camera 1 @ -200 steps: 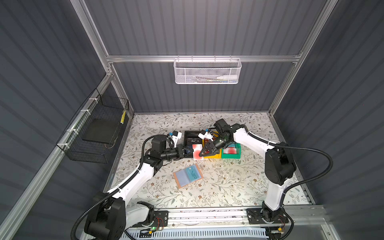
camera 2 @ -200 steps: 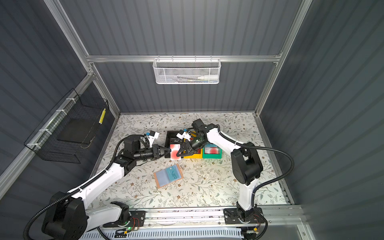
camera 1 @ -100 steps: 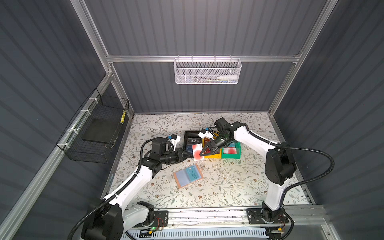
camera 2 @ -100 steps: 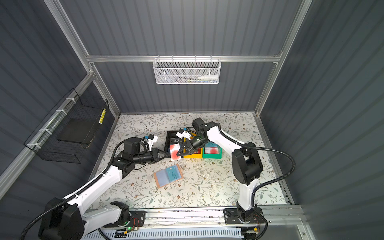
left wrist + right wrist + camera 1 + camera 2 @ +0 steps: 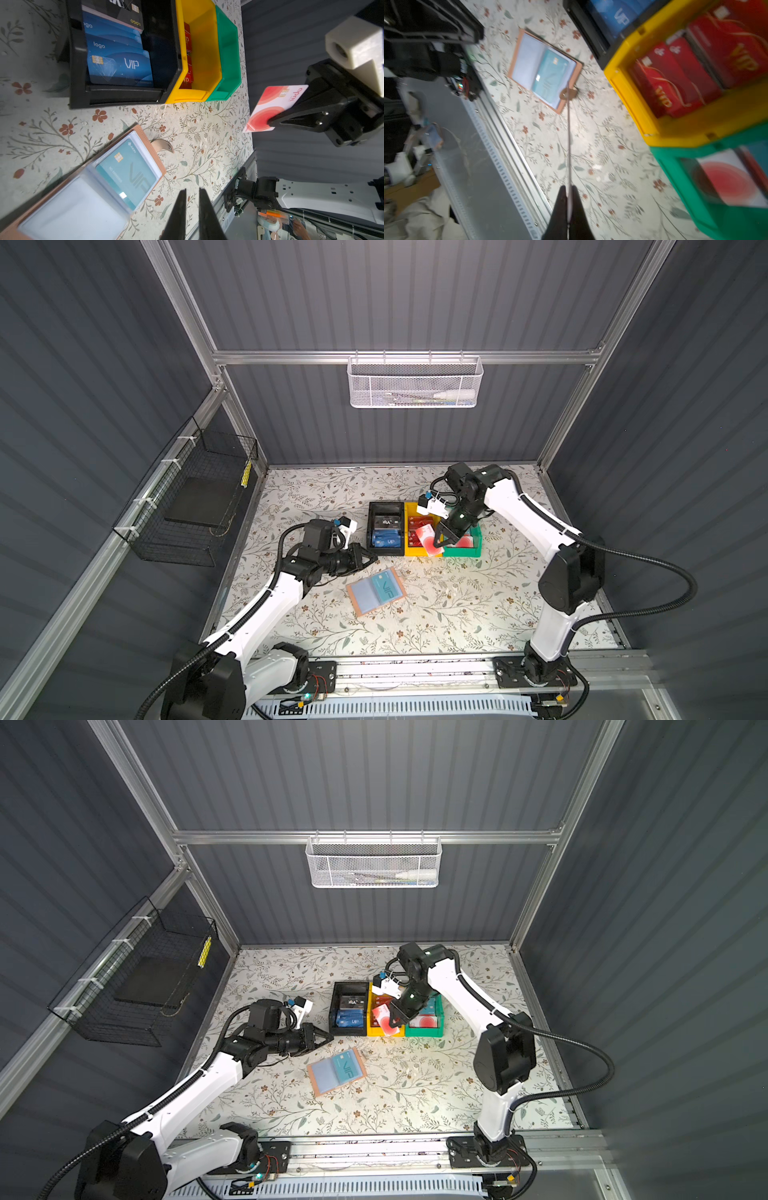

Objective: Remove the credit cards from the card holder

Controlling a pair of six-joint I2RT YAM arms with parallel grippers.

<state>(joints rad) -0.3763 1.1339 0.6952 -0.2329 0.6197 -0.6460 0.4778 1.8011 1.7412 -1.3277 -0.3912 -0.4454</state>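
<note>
On the flowered worktop (image 5: 457,614), the left hand (image 5: 371,558) hangs low at the left, just beside the black bin (image 5: 371,526). In the left wrist view its fingers (image 5: 179,214) stand a narrow gap apart with nothing between them. Just right of that hand and nearer the front edge, the card holder (image 5: 376,591) lies open and flat, apart from both hands. A teal card (image 5: 128,176) sits in its right-hand sleeve and its left sleeve looks clear. Behind it the black bin holds blue cards (image 5: 120,68), and touching its right side the yellow bin (image 5: 409,552) holds red cards (image 5: 675,83). The right hand (image 5: 440,541) is over the line between the yellow bin and the green bin (image 5: 461,552), and is clamped tight on a white-and-red card (image 5: 270,106), which is held in the air clear of both bins. The green bin, last on the right, holds another white-and-red card, blurred in the right wrist view.
</note>
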